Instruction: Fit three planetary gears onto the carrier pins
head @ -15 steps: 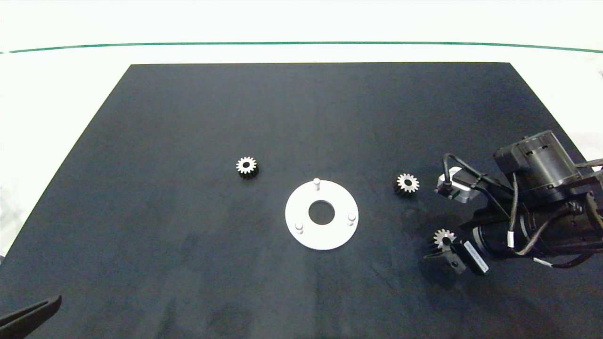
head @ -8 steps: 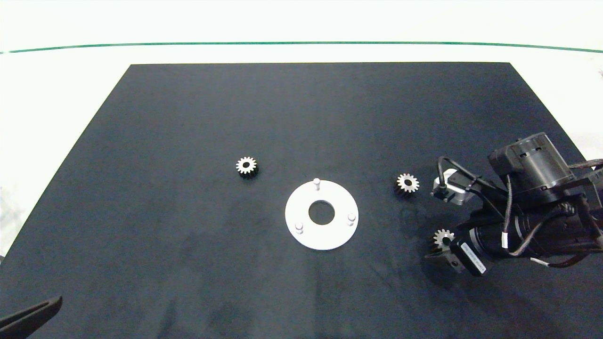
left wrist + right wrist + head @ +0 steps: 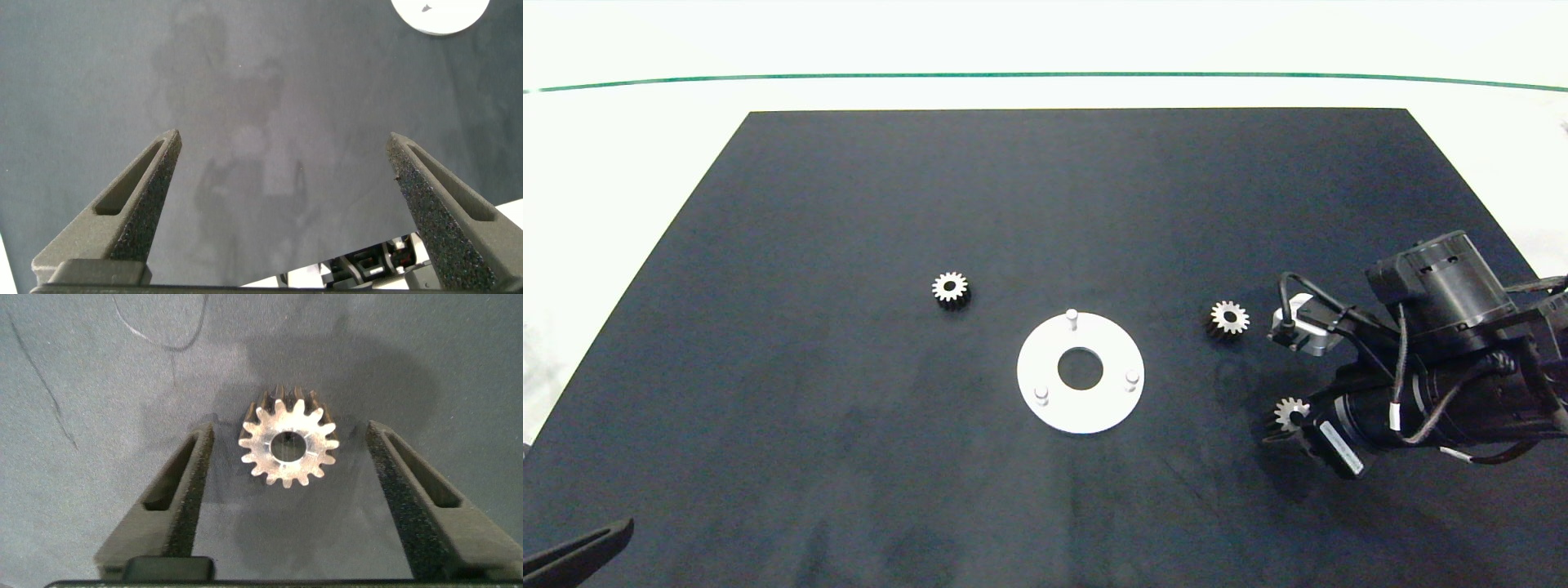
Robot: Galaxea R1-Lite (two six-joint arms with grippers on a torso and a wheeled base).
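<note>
Straddling a toothed silver gear (image 3: 288, 447) at lower right, the right hand (image 3: 286, 490) is spread, foam-lined fingers (image 3: 194, 490) clear of it. Two matching gears (image 3: 951, 287) (image 3: 1229, 317) lie on the matte black desk (image 3: 849, 204), flanking the flat white disc (image 3: 1081, 408) with its three bare pegs (image 3: 1072, 314). The left hand (image 3: 286, 171) gapes at lower left.

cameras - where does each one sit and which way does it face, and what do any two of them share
Head view: above the table, looking down at the black mat, white disc and three gears; the right arm enters from the right.
Left wrist view: on the left arm, facing the mat between the open left gripper; the disc's edge shows.
Right wrist view: on the right arm, looking down at one gear between the open right gripper.
Shared: head and right wrist views both show that gear.
</note>
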